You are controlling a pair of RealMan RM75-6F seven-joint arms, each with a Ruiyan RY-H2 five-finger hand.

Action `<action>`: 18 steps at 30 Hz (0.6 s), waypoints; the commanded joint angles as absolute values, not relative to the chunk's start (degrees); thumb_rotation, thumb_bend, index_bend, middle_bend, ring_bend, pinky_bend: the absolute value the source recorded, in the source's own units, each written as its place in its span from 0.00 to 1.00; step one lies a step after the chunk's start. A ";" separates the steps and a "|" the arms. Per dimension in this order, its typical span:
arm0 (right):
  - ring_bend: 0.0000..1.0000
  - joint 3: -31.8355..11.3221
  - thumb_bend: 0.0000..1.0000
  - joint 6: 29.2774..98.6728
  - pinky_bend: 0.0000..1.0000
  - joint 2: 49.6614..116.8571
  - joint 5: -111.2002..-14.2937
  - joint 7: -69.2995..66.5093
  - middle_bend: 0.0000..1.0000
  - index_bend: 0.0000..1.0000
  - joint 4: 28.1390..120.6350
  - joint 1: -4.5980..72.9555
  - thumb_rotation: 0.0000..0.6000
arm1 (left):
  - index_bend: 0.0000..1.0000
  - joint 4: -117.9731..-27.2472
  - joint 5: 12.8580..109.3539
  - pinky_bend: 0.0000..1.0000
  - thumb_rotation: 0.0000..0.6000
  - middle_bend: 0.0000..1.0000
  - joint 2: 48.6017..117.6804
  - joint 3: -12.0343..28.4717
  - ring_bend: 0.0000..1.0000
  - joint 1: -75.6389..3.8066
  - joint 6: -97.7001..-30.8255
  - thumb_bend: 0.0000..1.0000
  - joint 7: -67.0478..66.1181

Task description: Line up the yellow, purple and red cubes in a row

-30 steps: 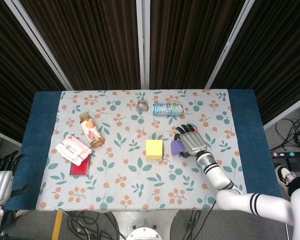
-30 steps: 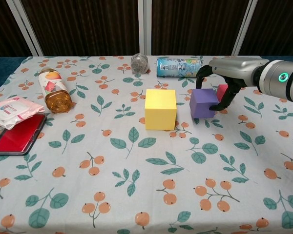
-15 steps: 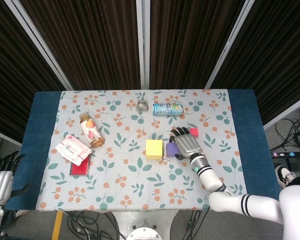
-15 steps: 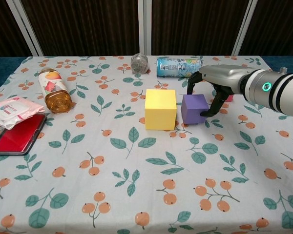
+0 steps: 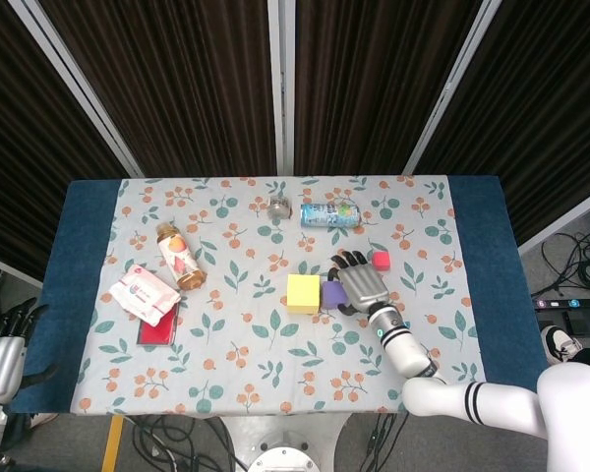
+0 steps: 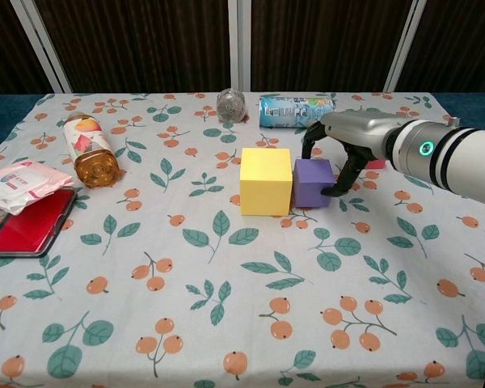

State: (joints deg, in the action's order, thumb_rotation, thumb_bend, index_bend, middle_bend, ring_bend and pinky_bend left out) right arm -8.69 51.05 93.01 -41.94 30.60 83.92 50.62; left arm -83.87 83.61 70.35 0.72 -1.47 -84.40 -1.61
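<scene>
- Purple cube: shifted across the cloth toward the yellow cube; a clear gap lay between them before, and it now sits just beside the yellow cube's right face.
- Right hand: travelled with the purple cube toward the yellow cube, fingers curled over and around it throughout.
- Red cube: earlier part-hidden behind the hand, now uncovered, farther from the purple cube.
</scene>
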 commanded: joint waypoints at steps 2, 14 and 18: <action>0.00 -8.81 0.19 51.11 0.00 93.48 -41.43 30.92 0.10 0.40 83.69 50.97 1.00 | 0.20 -83.68 83.57 0.17 1.00 0.18 70.42 0.71 0.13 -1.43 -84.37 0.09 -1.42; 0.00 -8.84 0.20 50.96 0.00 94.50 -40.20 31.64 0.10 0.38 82.57 51.77 1.00 | 0.20 -83.01 83.48 0.17 1.00 0.18 70.79 0.68 0.13 -1.29 -84.30 0.09 -0.87; 0.00 -8.83 0.20 51.01 0.00 94.71 -40.06 31.70 0.09 0.38 82.46 51.90 1.00 | 0.20 -82.94 83.53 0.17 1.00 0.18 70.83 0.68 0.13 -1.33 -84.24 0.09 -0.89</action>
